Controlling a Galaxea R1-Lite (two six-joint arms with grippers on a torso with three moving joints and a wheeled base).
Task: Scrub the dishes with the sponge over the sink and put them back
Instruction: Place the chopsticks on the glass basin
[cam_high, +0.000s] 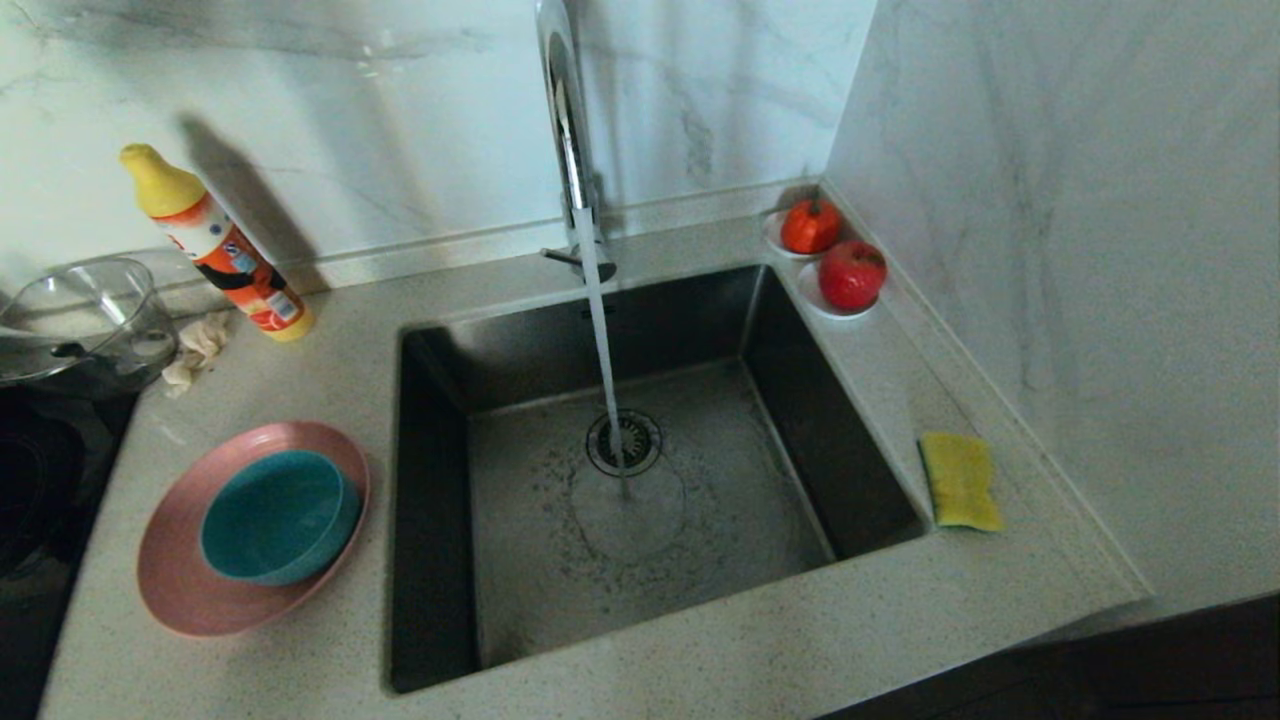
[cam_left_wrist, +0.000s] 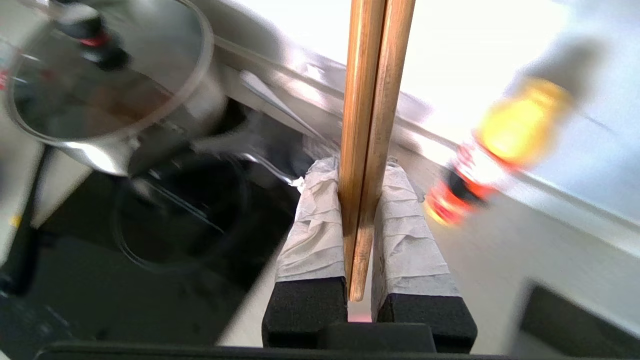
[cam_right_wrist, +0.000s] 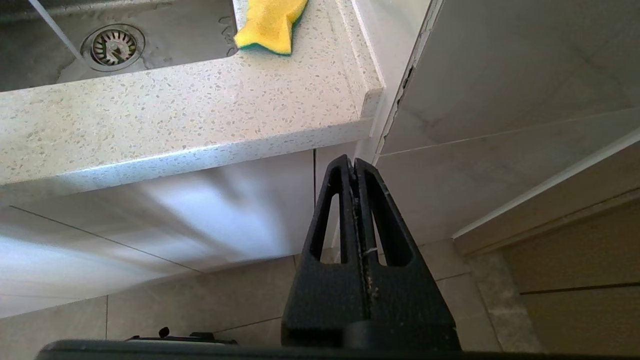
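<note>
Task not begun, judging by layout. Teal bowl (cam_high: 280, 515) sits in pink plate (cam_high: 190, 580), lower left of desk (cam_high: 700, 660); sponge (cam_high: 960, 480) untouched right of sink (cam_high: 640, 520). Left end effector (cam_left_wrist: 361, 200) clamps wooden sticks (cam_left_wrist: 372, 100). Right end effector (cam_right_wrist: 355, 165) closed, empty, below desk edge.

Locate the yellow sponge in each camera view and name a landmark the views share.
Head view: sponge lies flat on the countertop, just right of the sink.
Left wrist view: not in it.
Right wrist view: sponge at the top edge, on the counter corner beside the basin.
Shared landmark: the round drain, with tap water running.
</note>
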